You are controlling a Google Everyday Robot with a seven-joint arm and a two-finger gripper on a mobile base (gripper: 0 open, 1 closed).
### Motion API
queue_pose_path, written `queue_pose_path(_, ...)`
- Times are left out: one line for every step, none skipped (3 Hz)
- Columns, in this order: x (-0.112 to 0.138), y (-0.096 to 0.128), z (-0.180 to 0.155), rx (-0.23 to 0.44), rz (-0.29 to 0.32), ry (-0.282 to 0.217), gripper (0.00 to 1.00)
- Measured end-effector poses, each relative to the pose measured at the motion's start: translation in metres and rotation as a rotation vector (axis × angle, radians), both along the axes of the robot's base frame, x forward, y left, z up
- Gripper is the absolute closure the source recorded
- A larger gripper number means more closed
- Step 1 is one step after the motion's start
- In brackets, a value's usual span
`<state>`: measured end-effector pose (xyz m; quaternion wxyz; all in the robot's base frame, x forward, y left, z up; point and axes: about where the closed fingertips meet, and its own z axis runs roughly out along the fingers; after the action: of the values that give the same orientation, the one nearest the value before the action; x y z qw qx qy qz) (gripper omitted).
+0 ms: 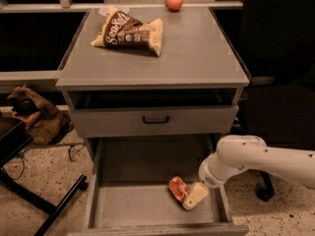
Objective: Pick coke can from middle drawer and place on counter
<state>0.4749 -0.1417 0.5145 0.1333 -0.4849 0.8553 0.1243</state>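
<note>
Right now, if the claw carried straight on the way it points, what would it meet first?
The can, most likely: the claw sits low in the drawer, aimed left at it, though depth is unclear.

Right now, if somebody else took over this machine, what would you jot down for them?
Tool: low inside the open, deep grey middle drawer, right beside the small red soda can; grip not confirmed.
Can: lying on its side on the drawer floor, front right.
Flat grey cabinet top: holds a brown chip bag, no can.
Done: drawer open, tool at the can.
Left: grasp, lift, set the can on the top.
</note>
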Motion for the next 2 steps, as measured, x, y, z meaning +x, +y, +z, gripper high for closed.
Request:
queue_pose_path(-0.003, 0.003, -0.020, 0.002, 0.010, 0.034, 0.00)
queue_pose_path(-0.019, 0.010, -0.054, 0.038, 0.009, 0.103, 0.00)
